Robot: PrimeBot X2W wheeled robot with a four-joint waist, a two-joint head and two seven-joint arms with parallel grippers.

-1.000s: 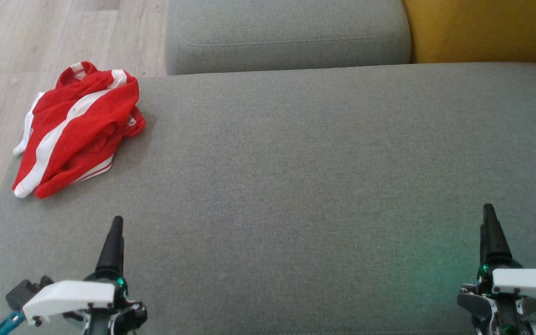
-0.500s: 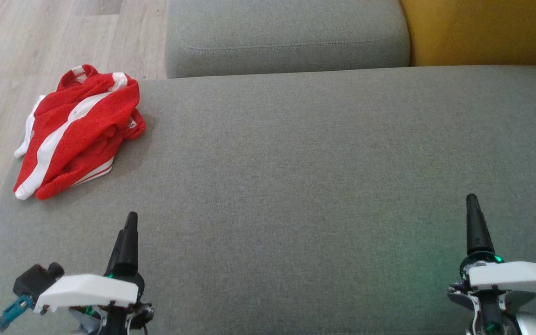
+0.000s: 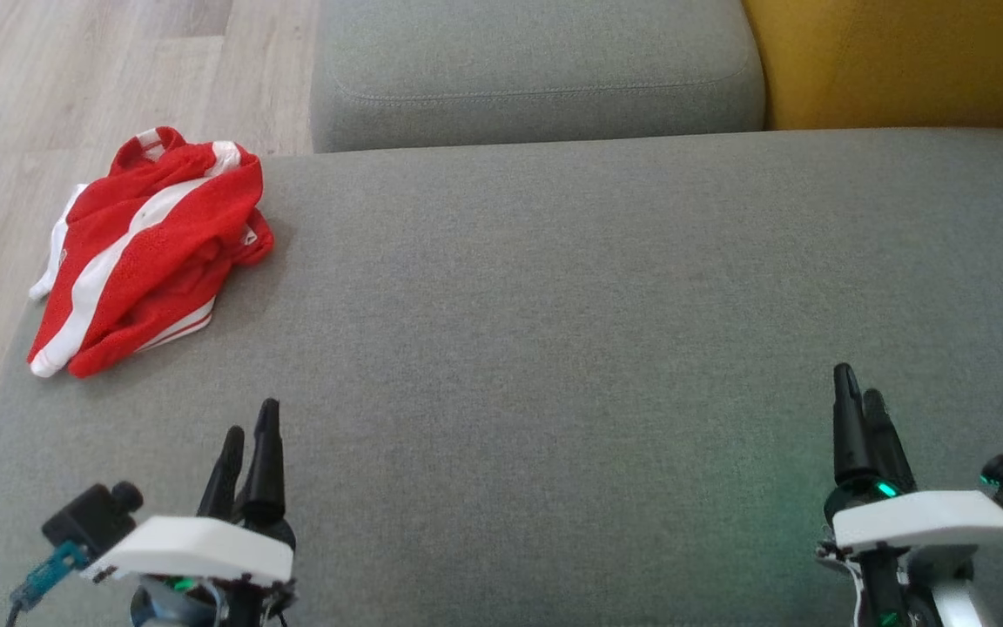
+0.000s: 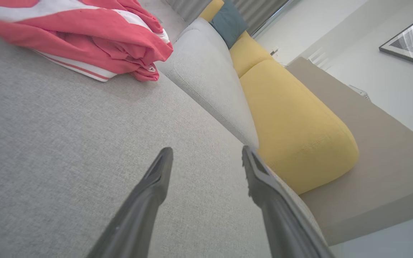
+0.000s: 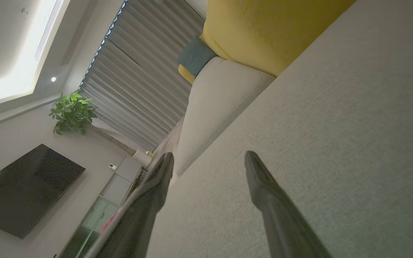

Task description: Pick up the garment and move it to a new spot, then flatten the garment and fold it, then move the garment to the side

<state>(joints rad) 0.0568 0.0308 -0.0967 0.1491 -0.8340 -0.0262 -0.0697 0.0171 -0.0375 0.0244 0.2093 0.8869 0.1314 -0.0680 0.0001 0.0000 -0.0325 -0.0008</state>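
Observation:
A red garment with white stripes (image 3: 146, 246) lies crumpled at the far left corner of the grey sofa seat (image 3: 554, 305), partly over the seat's left edge. The left wrist view has the same garment (image 4: 77, 39) at its top left. My left gripper (image 3: 249, 435) hovers open over the near left of the seat, well short of the garment, with nothing between its fingers (image 4: 152, 186). Over the near right of the seat my right gripper (image 3: 858, 401) is also open and holds nothing; its fingers (image 5: 264, 186) stand apart above bare fabric.
A grey back cushion (image 3: 536, 70) and a yellow cushion (image 3: 893, 61) border the seat's far side. Wooden floor (image 3: 31, 104) lies beyond the left edge. The right wrist view takes in a potted plant (image 5: 72, 113), a dark screen (image 5: 23, 186) and curtains.
Both grippers have turned at the wrist, so two fingers now show on each instead of one. The left drifted right, the right drifted left. The camera tilted slightly.

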